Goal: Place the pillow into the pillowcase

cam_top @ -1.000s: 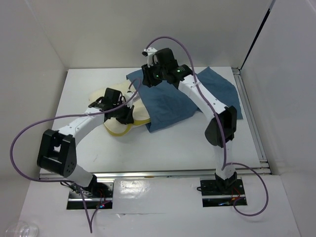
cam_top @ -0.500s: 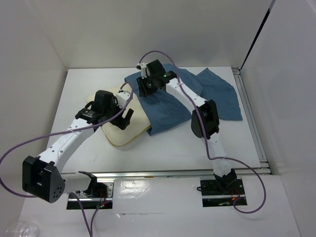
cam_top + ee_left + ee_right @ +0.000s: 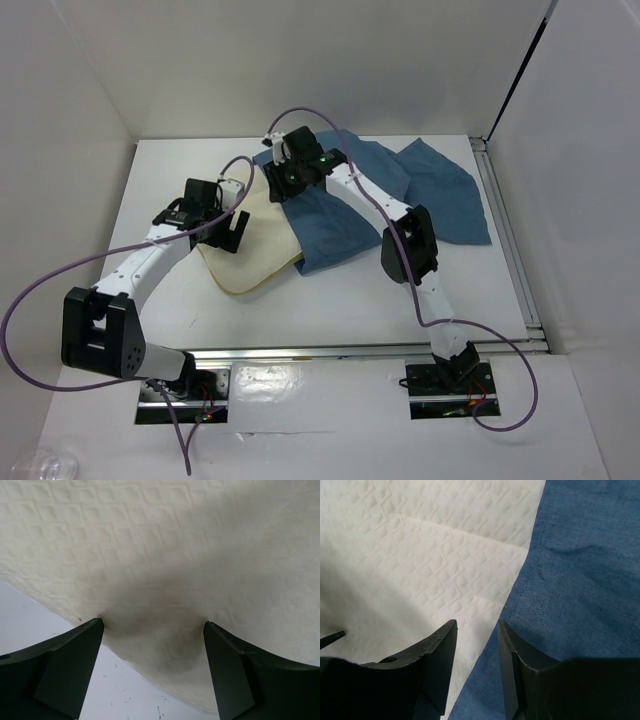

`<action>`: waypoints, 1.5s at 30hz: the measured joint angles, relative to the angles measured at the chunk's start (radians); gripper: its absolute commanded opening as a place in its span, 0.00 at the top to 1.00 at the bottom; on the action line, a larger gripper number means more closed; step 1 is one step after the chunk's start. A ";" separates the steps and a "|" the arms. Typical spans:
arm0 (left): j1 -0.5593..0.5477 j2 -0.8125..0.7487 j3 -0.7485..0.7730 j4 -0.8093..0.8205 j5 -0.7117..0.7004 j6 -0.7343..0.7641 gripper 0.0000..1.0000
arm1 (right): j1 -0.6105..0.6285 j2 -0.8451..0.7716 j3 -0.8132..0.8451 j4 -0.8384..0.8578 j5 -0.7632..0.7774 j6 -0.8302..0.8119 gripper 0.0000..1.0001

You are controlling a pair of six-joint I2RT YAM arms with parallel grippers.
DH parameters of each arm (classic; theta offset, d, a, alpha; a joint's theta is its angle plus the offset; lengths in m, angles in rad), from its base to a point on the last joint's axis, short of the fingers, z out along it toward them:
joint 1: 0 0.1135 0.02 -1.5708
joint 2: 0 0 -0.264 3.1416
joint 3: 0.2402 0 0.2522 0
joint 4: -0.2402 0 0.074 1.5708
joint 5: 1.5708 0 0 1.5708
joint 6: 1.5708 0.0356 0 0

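Note:
The cream pillow (image 3: 255,255) lies flat at mid-table, and its right end goes under the edge of the dusty-blue pillowcase (image 3: 345,215). My left gripper (image 3: 225,232) hangs over the pillow's left edge. In the left wrist view it (image 3: 153,625) is wide open, with the textured pillow (image 3: 160,540) edge between the fingers and not pinched. My right gripper (image 3: 275,185) hovers at the far end of the seam. In the right wrist view it (image 3: 476,625) is open over the line where the pillow (image 3: 420,555) meets the pillowcase (image 3: 580,580).
The white table (image 3: 170,300) is boxed in by white walls on three sides. A metal rail (image 3: 505,240) runs along its right edge. Purple cables (image 3: 60,270) loop off both arms. The pillowcase's wrinkled right part (image 3: 450,200) reaches close to that rail.
My left gripper has opened and let go of the pillow, which now lies flatter. My right gripper has come down and a little left toward the pillow, its jaws a little wider.

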 measured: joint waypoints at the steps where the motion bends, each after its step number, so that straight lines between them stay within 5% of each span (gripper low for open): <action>1: 0.005 0.001 0.004 -0.001 -0.003 -0.003 0.05 | 0.005 0.004 -0.001 0.004 0.007 0.000 0.54; 11: 0.023 0.002 0.019 0.008 -0.016 -0.021 0.05 | 0.016 0.007 -0.162 0.159 0.165 -0.006 0.54; 14: 0.023 0.002 0.019 0.008 -0.016 -0.024 0.05 | 0.024 0.006 -0.162 0.194 0.200 -0.027 0.88; 16: 0.023 0.002 0.019 0.008 -0.015 -0.024 0.05 | 0.027 0.006 -0.162 0.203 0.211 -0.037 1.00; 25: 0.023 0.013 0.019 0.011 -0.003 -0.047 0.05 | 0.034 0.007 -0.058 0.170 0.101 -0.029 1.00; 34: 0.024 0.077 0.037 0.031 0.012 -0.109 0.05 | 0.059 0.007 0.037 0.101 -0.190 0.032 1.00; 41: 0.032 0.111 0.093 0.023 0.043 -0.175 0.26 | 0.056 0.007 0.090 0.022 -0.354 0.060 1.00; 45: 0.038 0.114 0.128 0.013 0.075 -0.183 0.16 | 0.046 0.007 0.091 -0.020 -0.387 0.051 1.00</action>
